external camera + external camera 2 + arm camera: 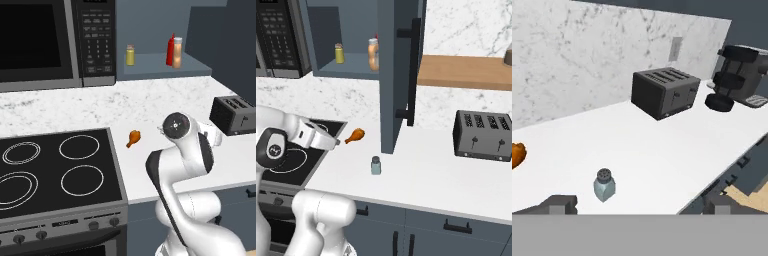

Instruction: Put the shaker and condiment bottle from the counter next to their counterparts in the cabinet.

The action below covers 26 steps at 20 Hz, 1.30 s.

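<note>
Hand view has my hand [639,205] hanging above the white tabletop [662,145] with its fingers spread wide and nothing between them, so it's released. The shaker [604,185], the little grey-blue one with the grey cap, stands upright on the tabletop just past my left fingertip, not touching it. Further back a dark toaster [664,92] sits by the marble wall, and a bit of the chicken drumstick [517,155] pokes in at the left edge. From the right base view the shaker [375,165] is out in the open near the front of the tabletop, just in front of the open cabinet door [401,75], with the drumstick [355,135] off to its left beside the stove [301,150]. In the left base view the condiment bottle [177,52] is already up in the cabinet [165,65], right beside the red squeeze bottle [170,50], and the yellow shaker [130,55] stands on the same shelf floor, well apart to their left, next to the microwave [55,40].
</note>
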Tool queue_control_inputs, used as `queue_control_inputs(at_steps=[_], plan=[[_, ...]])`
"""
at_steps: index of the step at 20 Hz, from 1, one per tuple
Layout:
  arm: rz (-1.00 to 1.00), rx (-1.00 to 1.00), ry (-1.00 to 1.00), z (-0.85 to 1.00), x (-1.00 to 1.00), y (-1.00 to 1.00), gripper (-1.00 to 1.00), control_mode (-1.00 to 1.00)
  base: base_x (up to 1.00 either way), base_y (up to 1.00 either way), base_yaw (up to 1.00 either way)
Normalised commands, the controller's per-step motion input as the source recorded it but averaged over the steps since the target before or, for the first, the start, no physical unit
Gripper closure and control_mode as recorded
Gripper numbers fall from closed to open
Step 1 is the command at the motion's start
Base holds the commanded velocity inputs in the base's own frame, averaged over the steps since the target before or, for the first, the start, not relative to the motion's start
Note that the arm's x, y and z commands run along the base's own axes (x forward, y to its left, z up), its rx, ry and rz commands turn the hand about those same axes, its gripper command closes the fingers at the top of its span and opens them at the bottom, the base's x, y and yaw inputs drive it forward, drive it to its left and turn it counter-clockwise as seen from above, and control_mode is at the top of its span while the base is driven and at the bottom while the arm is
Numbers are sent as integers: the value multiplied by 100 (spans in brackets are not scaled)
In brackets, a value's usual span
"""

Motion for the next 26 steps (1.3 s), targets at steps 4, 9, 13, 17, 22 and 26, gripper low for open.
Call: queue_control_inputs(at_steps=[4,9,13,17,22,26], plan=[[-1,0,-9,-73,0,-6,-100,-100,0,0,0],[3,-2,-20,-97,1,-10,-100,-100,0,0,0],[1,-2,-29,-86,0,-22,-100,-100,0,0,0],[3,0,-28,-87,0,-29,-100,-100,0,0,0],[6,0,-24,-96,0,-34,-100,-100,0,0,0],[13,-2,-25,-91,0,-33,-100,-100,0,0,0]])
